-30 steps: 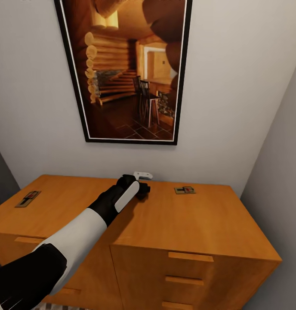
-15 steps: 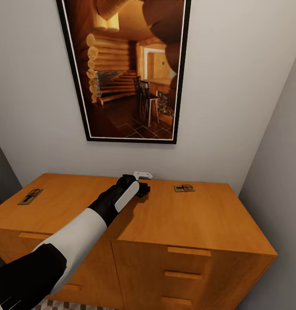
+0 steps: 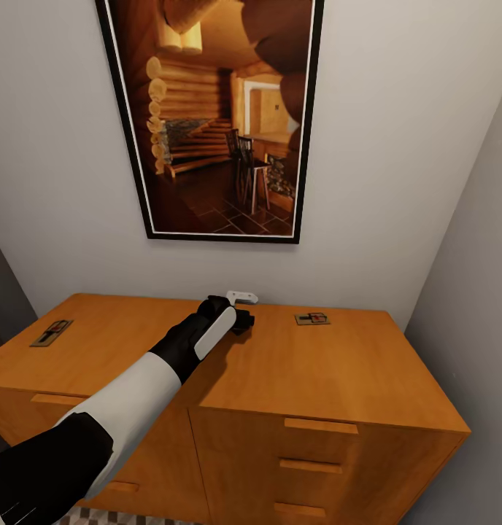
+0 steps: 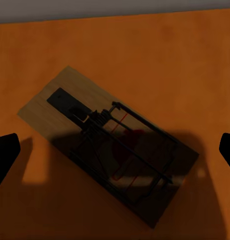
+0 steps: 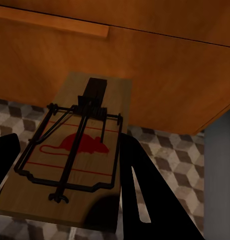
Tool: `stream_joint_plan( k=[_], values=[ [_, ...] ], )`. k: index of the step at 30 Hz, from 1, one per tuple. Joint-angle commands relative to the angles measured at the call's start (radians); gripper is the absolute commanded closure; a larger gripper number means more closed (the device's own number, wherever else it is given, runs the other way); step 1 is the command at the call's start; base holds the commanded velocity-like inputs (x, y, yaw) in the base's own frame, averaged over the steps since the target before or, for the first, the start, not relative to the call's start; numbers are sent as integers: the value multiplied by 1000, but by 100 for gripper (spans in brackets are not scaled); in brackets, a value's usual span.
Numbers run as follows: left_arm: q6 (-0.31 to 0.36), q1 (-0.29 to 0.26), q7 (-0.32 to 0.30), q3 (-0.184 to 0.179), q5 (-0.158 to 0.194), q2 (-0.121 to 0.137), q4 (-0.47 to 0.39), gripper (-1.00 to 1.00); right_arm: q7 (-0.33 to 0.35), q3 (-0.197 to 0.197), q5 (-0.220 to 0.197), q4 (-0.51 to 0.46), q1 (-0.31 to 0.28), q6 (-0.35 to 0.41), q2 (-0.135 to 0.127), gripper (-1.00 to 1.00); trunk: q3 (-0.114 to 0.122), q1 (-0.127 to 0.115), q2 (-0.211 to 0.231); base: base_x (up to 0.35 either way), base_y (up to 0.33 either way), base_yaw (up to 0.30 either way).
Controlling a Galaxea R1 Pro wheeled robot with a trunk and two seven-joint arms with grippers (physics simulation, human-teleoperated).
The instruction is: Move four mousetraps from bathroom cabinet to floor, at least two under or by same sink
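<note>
The orange-wood cabinet point(image 3: 317, 372) stands against the wall. Two mousetraps lie on its top, one at the far left point(image 3: 52, 332) and one at the back right point(image 3: 312, 319). My left gripper point(image 3: 244, 315) reaches over the top's back middle. In the left wrist view it point(image 4: 115, 150) is open, its fingertips point(image 4: 4, 155) wide apart on either side of another mousetrap point(image 4: 109, 142) lying flat on the wood. My right gripper point(image 5: 67, 165) is shut on a mousetrap point(image 5: 74, 150) with a red mouse print, held low in front of the cabinet front point(image 5: 145, 65) above the patterned bathroom floor point(image 5: 160, 145).
A large framed picture point(image 3: 214, 117) hangs on the wall above the cabinet. A grey wall point(image 3: 470, 306) closes in on the right of the cabinet, and its corner point(image 5: 220, 175) stands by the cabinet's side. Drawer handles point(image 3: 321, 425) run down the front.
The head view shifted slightly between the earliest frame and the later ones. The left arm and the mousetraps have stayed in place on the cabinet.
</note>
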Motion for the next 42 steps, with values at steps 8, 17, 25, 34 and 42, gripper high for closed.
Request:
stream_joint_plan(
  k=[8,17,25,34,42],
  values=[
    [1,-1,10,-3,11,0,-1,-100,-5,-6,10,1,-1,-3,0,100,-6,0,-1,0,0,0],
    [1,-1,11,-3,11,1,-1,-100,-5,-6,10,1,-1,-3,0,100,-18,0,-1,0,0,0],
    [1,-1,11,-3,11,1,-1,-100,-5,-5,11,1,-1,-3,0,100,-29,0,-1,0,0,0],
    [1,-1,11,-3,11,0,-2,-100,-5,-5,10,1,-1,-3,0,100,-35,0,-1,0,0,0],
    [1,-1,15,-3,11,0,-4,-100,-5,-5,10,1,-1,-3,1,100,-35,0,-1,0,0,0]
  ],
)
